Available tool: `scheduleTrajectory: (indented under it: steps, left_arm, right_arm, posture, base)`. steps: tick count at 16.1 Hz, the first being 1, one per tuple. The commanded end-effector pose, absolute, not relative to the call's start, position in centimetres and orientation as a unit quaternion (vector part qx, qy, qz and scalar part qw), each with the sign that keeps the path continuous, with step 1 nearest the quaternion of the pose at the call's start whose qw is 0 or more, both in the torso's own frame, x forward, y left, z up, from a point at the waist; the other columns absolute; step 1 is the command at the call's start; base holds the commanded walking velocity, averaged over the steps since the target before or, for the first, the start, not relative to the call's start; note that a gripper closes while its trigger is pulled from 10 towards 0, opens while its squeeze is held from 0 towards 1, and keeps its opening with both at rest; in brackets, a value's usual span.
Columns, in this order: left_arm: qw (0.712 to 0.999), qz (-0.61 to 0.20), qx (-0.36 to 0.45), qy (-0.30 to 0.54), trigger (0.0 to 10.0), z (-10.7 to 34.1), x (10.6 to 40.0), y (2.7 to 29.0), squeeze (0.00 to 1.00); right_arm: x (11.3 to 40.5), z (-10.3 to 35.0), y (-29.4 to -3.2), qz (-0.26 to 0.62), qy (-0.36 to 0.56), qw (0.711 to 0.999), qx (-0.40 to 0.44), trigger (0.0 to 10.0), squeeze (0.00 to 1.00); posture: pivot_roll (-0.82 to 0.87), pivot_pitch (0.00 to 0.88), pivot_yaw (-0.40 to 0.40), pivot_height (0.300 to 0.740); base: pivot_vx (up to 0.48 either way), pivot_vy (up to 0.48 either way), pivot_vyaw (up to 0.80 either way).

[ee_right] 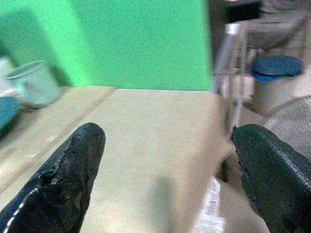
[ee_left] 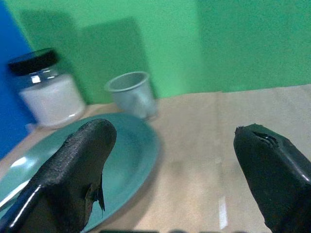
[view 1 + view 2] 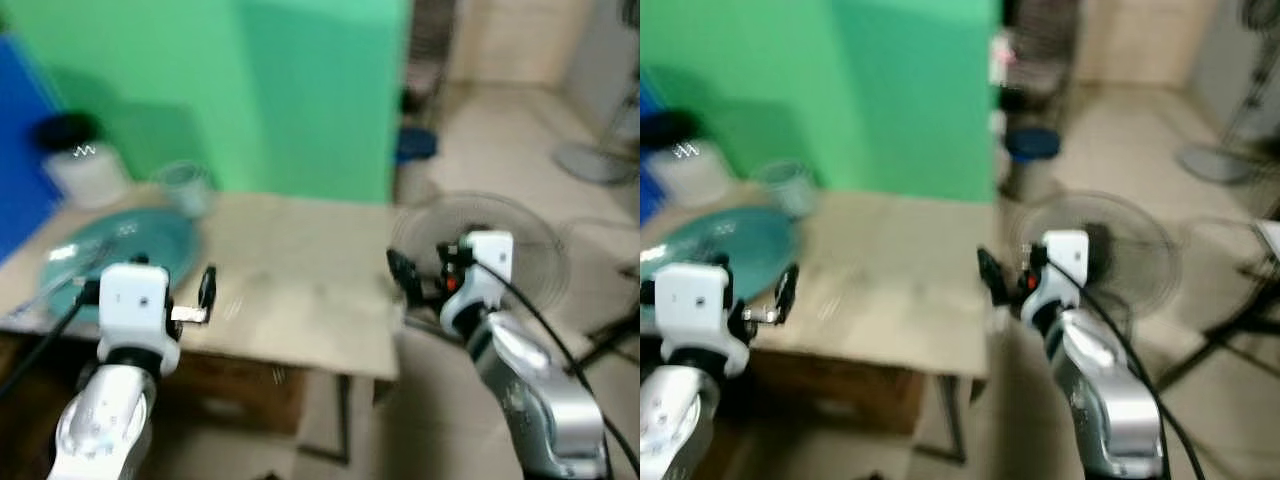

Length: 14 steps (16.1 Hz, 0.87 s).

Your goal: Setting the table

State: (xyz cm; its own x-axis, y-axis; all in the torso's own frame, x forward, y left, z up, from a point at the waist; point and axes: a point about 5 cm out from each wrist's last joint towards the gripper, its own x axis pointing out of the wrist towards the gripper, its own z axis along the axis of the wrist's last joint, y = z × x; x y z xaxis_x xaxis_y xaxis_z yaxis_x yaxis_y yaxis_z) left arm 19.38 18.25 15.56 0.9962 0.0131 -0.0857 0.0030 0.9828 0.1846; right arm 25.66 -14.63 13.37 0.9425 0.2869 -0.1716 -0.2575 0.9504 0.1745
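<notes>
left gripper [image 2: 170,160]: fingers spread, empty, plate [image 2: 131,145] just beside
right gripper [image 1: 165,170]: fingers spread, empty, over table [image 1: 146,131] edge

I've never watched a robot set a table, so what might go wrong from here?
The left gripper hovers open near the teal plate, which lies at the table edge; a nudge might push it off. The cup and jar stand close behind and could tip. The blurred head views may hamper aiming.

Green wall [image 3: 300,90] behind a beige table [image 3: 300,290]; pale tiled floor [image 3: 500,140], standing fan [image 3: 490,245].
</notes>
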Motion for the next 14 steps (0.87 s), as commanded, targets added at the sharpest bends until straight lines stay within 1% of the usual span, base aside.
scheduleTrajectory:
  steps: [1, 4, 5, 7, 8, 10, 11, 13, 14]
  left_arm:
    - [0.994, -0.003, 0.096, 0.042, 10.0, 15.7, 19.3, 18.1, 0.0]
    - [0.993, -0.005, 0.11, 0.035, 10.0, 16.0, 19.7, 18.5, 0.0]
    - [0.993, 0.001, 0.117, 0.03, 10.0, 16.4, 19.9, 19.0, 0.0]
    - [0.993, 0.008, 0.117, 0.032, 10.0, 16.2, 19.7, 19.3, 0.0]
    - [0.993, 0.012, 0.113, 0.031, 10.0, 16.2, 19.7, 19.2, 0.0]
    - [0.995, 0.035, 0.092, 0.014, 10.0, 16.7, 19.5, 19.1, 0.0]
    - [0.995, 0.046, 0.09, 0.019, 10.0, 16.6, 19.4, 19.2, 0.0]
    - [0.995, 0.04, 0.092, 0.018, 10.0, 16.6, 19.2, 19.0, 0.0]
    - [0.995, 0.039, 0.092, 0.02, 10.0, 16.5, 19.0, 19.0, 0.0]
  right_arm:
    - [25.5, 13.6, -15.5, 0.119, 0.097, 0.985, 0.076, 10.0, 0.0]
    - [25.7, 14.1, -16.1, 0.09, 0.079, 0.989, 0.09, 10.0, 0.0]
    - [25.9, 14.5, -16.3, 0.063, 0.071, 0.992, 0.086, 10.0, 0.0]
    - [26.1, 14.8, -15.9, 0.063, 0.069, 0.992, 0.08, 10.0, 0.0]
    - [26.2, 14.9, -15.7, 0.063, 0.069, 0.994, 0.064, 10.0, 0.0]
    - [26.3, 15.0, -15.2, 0.079, 0.075, 0.991, 0.075, 10.0, 0.0]
    - [26.3, 15.1, -14.9, 0.087, 0.077, 0.99, 0.079, 10.0, 0.0]
    - [26.4, 15.1, -14.5, 0.099, 0.079, 0.988, 0.088, 10.0, 0.0]
    - [26.4, 14.8, -14.3, 0.111, 0.09, 0.986, 0.086, 10.0, 0.0]
  posture:
    - [-0.02, 0.0, 0.067, 0.74]
    - [-0.02, 0.0, 0.062, 0.74]
    - [-0.02, 0.0, 0.046, 0.74]
    - [-0.03, 0.0, 0.042, 0.74]
    - [-0.02, 0.0, 0.03, 0.74]
    - [-0.01, 0.0, 0.015, 0.74]
    - [-0.01, 0.0, 0.011, 0.74]
    - [0.0, 0.0, 0.007, 0.74]
    - [0.01, 0.0, -0.001, 0.74]
  base:
    - [0.0, 0.382, 0.0]
    - [0.0, 0.385, 0.0]
    - [0.0, 0.386, 0.0]
    - [0.0, 0.382, 0.0]
    - [0.0, 0.0, 0.0]
    - [0.0, 0.0, 0.0]
    - [0.0, 0.0, 0.0]
    - [0.0, 0.0, 0.0]
    - [0.311, 0.0, 0.0]
